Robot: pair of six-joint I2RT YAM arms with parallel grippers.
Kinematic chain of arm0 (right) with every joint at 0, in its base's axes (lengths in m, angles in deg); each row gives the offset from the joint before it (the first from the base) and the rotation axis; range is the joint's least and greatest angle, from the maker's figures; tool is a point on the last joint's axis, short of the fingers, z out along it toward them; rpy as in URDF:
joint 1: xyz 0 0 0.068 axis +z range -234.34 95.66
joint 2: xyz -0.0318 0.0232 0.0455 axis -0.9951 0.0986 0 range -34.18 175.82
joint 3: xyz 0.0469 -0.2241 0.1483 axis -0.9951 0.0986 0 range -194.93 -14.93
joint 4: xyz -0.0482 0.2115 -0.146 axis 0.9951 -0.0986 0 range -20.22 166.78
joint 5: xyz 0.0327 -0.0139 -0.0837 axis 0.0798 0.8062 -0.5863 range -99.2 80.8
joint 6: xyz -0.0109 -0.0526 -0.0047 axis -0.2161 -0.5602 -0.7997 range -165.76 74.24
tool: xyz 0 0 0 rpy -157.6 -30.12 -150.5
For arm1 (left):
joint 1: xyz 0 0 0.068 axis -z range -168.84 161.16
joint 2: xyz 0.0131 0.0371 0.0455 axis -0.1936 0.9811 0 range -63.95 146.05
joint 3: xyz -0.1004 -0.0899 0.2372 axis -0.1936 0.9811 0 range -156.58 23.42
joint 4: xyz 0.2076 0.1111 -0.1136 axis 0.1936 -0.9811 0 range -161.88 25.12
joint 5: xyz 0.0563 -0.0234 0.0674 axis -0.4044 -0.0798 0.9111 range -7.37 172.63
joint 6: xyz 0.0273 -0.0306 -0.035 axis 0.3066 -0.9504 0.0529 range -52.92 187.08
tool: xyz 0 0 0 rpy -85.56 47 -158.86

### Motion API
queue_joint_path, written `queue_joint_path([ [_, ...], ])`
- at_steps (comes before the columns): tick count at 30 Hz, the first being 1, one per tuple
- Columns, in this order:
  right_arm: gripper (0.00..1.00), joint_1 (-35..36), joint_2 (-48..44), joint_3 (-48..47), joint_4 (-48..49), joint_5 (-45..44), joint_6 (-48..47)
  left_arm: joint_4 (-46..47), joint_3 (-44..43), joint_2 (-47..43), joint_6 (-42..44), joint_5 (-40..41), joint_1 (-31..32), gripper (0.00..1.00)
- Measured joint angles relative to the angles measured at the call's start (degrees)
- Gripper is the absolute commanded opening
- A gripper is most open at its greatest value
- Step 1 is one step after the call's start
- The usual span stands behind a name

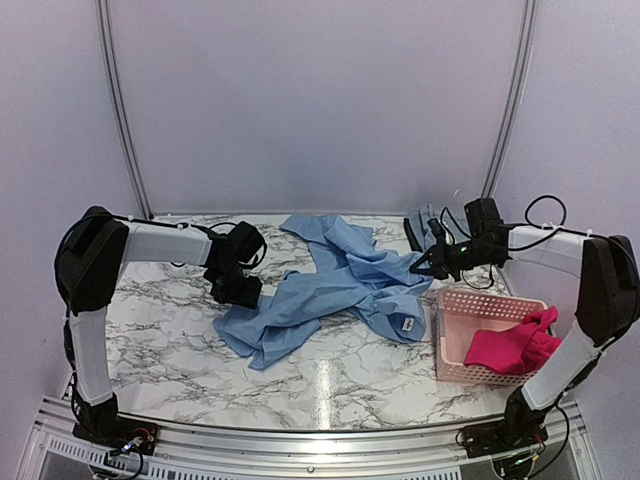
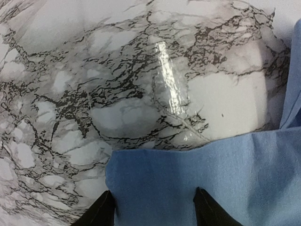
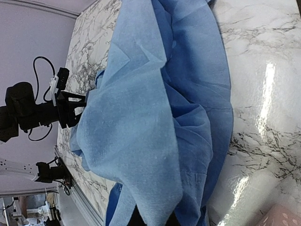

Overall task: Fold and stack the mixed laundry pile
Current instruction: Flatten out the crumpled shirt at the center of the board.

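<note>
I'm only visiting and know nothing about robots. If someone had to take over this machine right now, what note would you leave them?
The left gripper is open, its fingers either side of an edge of the blue shirt, not gripping it.
The right gripper appears shut on the shirt's right edge, with cloth pulled up toward it.
The shirt lies crumpled on the table. The red garment sits in the pink basket, hanging over its rim.
Done: one blue garment is folded, at the back right of the table.
Left: flatten and fold the shirt, take out and fold the red garment, stack both.
</note>
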Motion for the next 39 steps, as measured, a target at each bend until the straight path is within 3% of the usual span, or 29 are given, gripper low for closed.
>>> queue_joint_path([
  [2, 0.00, 0.0, 0.2, 0.0, -0.3, -0.1, -0.2, 0.4, -0.2, 0.3, 0.3, -0.5, 0.3, 0.36],
  [5, 0.00, 0.0, 0.3, 0.0, -0.7, -0.1, -0.7, 0.8, -0.2, 0.3, 0.2, -0.8, 0.3, 0.04],
  [6, 0.00, 0.0, 0.4, -0.1, -0.9, -0.1, -0.9, 0.8, -0.2, 0.3, 0.1, -0.8, 0.0, 0.00],
  [12, 0.00, 0.0, 1.3, -1.6, -1.1, 0.3, -1.4, 0.2, 0.9, -1.5, -1.0, -2.0, -3.8, 0.00],
  [16, 0.00, 0.0, 3.5, -9.1, -0.7, 1.4, -0.8, -2.7, -0.6, -8.7, -1.6, -0.3, -10.0, 0.00],
  [21, 0.00, 0.0, 5.7, -24.1, 2.3, 2.2, 1.1, -2.8, -14.6, -18.7, -2.1, 2.1, -17.8, 0.00],
  [24, 0.00, 0.1, 6.1, -32.9, 4.4, 3.2, 2.0, -1.0, -23.5, -23.7, -1.4, 3.1, -18.3, 0.00],
  [27, 0.00, 0.1, 5.7, -39.4, 6.2, 4.4, 2.2, 1.0, -26.8, -28.7, -0.3, 2.6, -17.6, 0.00],
  [35, 0.00, 1.7, -3.1, -41.0, 7.1, 6.5, 3.0, 6.0, -17.0, -45.2, 1.4, -1.6, -17.4, 0.00],
  [39, 0.00, 5.3, -7.2, -44.1, 6.6, 5.9, 3.5, 7.7, -16.6, -51.5, 2.6, -3.5, -17.4, 0.00],
])
